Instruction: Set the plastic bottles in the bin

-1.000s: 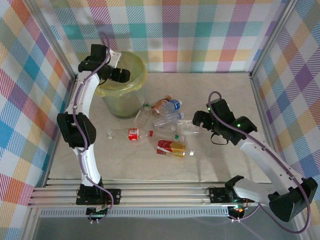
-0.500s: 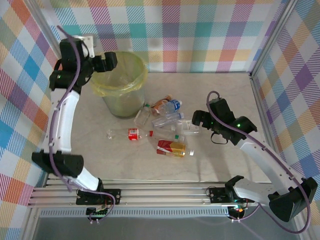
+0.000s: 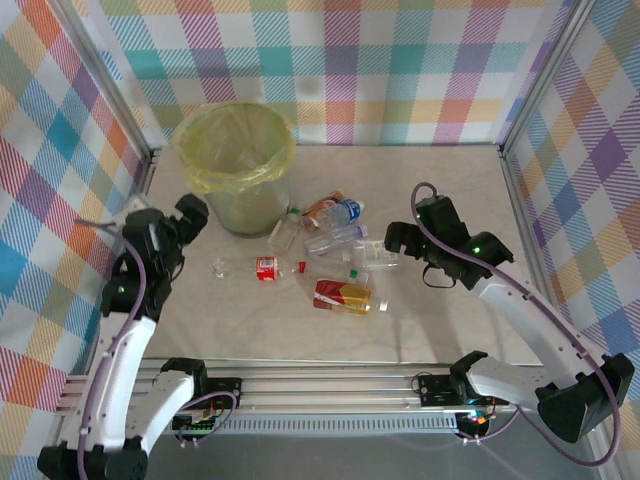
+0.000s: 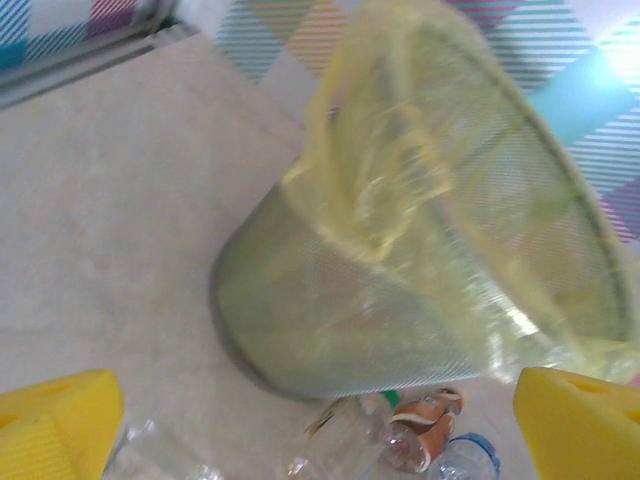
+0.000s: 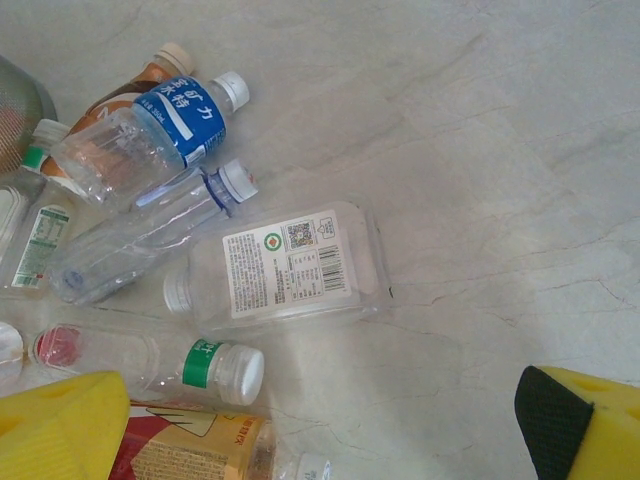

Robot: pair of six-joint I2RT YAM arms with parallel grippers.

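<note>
The bin point(image 3: 245, 205) stands at the far left of the tabletop point(image 3: 450, 180), its yellow-green bag folded over the rim. The plastic bottles point(image 3: 343, 296) lie in a loose heap just to its right, a blue-labelled bottle point(image 5: 180, 115) near a white-labelled bottle point(image 5: 290, 265). The left gripper point(image 3: 190, 212) hangs high beside the bin, its fingers point(image 4: 55, 420) spread wide and empty. The right gripper point(image 3: 395, 240) hovers at the heap's right edge, fingers point(image 5: 60, 425) likewise wide apart, holding nothing.
</note>
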